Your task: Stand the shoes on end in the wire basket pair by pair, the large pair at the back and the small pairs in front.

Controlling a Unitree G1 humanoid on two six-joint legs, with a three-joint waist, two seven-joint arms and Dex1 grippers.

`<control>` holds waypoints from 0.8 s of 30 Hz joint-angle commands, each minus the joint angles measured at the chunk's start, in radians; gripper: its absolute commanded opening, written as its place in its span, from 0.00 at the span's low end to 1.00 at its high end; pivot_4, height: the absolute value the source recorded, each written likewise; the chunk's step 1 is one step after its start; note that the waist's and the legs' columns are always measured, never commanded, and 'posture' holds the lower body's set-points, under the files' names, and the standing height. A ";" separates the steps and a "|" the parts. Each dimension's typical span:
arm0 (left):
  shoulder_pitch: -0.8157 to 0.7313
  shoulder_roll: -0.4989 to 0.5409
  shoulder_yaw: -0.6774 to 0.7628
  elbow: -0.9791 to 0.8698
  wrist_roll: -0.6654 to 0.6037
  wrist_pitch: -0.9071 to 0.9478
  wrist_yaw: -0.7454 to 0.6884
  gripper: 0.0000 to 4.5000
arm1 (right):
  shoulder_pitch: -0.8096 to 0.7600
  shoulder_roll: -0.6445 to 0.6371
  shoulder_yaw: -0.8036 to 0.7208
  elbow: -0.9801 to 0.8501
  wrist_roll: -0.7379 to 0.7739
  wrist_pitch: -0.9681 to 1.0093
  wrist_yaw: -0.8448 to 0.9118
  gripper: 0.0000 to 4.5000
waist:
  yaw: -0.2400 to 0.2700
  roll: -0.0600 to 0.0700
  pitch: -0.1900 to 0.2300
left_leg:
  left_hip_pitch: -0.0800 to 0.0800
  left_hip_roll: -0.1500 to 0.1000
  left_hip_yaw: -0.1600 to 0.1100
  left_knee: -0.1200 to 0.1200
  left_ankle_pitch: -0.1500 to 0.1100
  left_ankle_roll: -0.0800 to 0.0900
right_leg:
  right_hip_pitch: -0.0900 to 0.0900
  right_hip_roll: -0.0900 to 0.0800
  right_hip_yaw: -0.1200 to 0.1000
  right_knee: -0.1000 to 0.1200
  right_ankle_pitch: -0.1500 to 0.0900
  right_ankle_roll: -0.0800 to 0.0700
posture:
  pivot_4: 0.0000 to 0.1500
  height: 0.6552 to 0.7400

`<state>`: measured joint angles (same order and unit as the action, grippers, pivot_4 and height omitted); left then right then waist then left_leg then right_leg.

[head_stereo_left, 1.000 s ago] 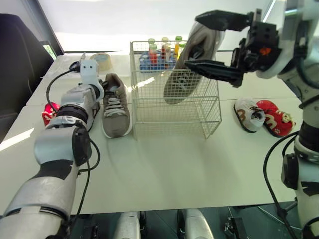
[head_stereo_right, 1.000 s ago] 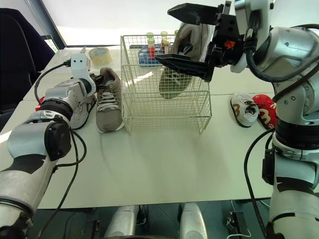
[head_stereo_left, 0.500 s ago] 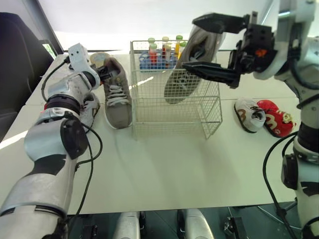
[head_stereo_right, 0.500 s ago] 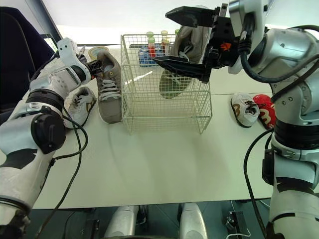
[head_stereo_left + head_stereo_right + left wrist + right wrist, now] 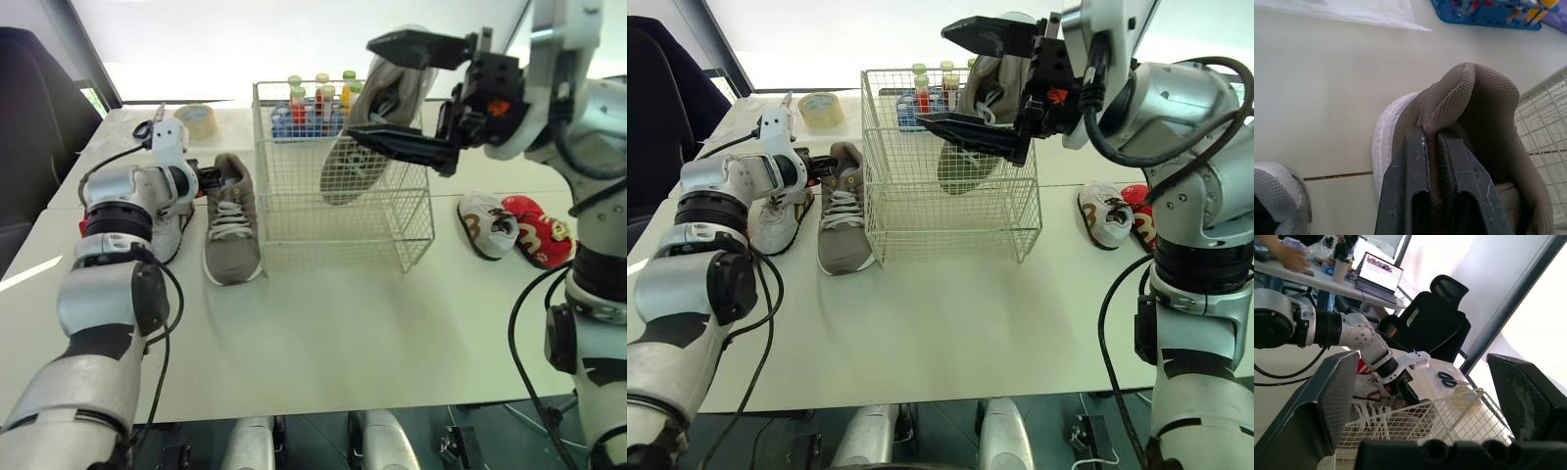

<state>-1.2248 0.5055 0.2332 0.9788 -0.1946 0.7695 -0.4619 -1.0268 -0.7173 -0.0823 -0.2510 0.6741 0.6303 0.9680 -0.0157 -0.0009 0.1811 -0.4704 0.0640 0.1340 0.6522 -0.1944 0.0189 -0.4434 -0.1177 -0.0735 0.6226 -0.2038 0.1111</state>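
By the right gripper's [image 5: 361, 90] wide-apart fingers, one large shoe [image 5: 377, 122] stands in the wire basket [image 5: 343, 230]; the left gripper [image 5: 1431, 138] clamps its mate's [image 5: 231, 230] heel; small shoes [image 5: 490, 223] lie on the bench [image 5: 343, 323].

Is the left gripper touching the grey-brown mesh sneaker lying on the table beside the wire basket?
Touching. The left wrist view shows the left gripper shut on the heel collar of the grey-brown mesh sneaker, fabric pinched between its fingers.

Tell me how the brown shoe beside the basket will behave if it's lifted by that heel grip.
The left gripper pinches only the soft mesh heel collar, which is folded between its fingers, so the brown shoe will likely swing toe-down. Its thick white sole looks stiff, so it should keep its shape.
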 commanded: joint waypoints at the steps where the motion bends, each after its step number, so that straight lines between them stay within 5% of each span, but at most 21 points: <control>1: 0.074 0.025 -0.086 -0.128 0.035 0.047 -0.055 0.02 | -0.001 0.005 -0.026 -0.037 0.015 -0.010 -0.020 1.00 | 0.000 0.000 0.000 | 0.000 0.000 0.000 0.000 0.000 0.000 | 0.000 0.000 0.000 0.000 0.000 0.000 | 1.00 1.00; 3: 0.096 0.025 -0.101 -0.139 0.042 0.042 -0.056 0.02 | 0.004 0.008 -0.024 -0.037 0.013 -0.014 -0.026 1.00 | 0.001 0.000 0.000 | 0.000 0.000 0.000 0.000 0.000 0.000 | 0.000 0.000 0.000 0.001 0.000 0.000 | 1.00 1.00; 6: 0.079 0.025 -0.099 -0.104 0.034 0.067 -0.058 0.22 | 0.006 0.014 -0.019 -0.035 0.009 -0.021 -0.032 1.00 | 0.002 0.000 0.000 | 0.002 0.000 0.000 0.000 0.000 0.000 | 0.001 0.000 0.000 0.001 0.000 0.000 | 1.00 1.00; 12: -0.028 0.042 -0.089 0.040 0.024 0.150 -0.078 0.84 | 0.009 0.029 -0.011 -0.032 0.000 -0.032 -0.037 1.00 | 0.002 0.000 0.000 | 0.002 0.000 0.000 0.000 0.000 0.000 | 0.002 0.000 0.000 0.001 0.000 0.000 | 1.00 1.00; 21: -0.092 0.048 -0.085 0.157 0.047 0.064 -0.067 0.84 | 0.023 0.033 -0.011 -0.041 -0.008 -0.041 -0.055 1.00 | 0.004 0.000 0.000 | 0.002 0.000 0.000 0.000 0.000 0.000 | 0.001 0.000 0.000 0.001 0.000 0.000 | 1.00 1.00; 24: -0.113 0.048 -0.067 0.174 0.037 0.034 -0.050 0.65 | 0.027 0.030 -0.011 -0.042 -0.008 -0.040 -0.058 1.00 | 0.004 0.000 0.000 | 0.002 0.000 0.000 0.000 0.000 0.000 | 0.001 0.000 0.000 0.001 0.000 0.000 | 1.00 1.00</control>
<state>-1.3000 0.5415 0.1489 1.1535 -0.1551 0.8323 -0.5260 -0.9955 -0.6850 -0.0803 -0.2614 0.6694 0.6042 0.9180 -0.0115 -0.0012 0.1809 -0.4683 0.0642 0.1340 0.6526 -0.1944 0.0187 -0.4420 -0.1178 -0.0735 0.6238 -0.2039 0.1109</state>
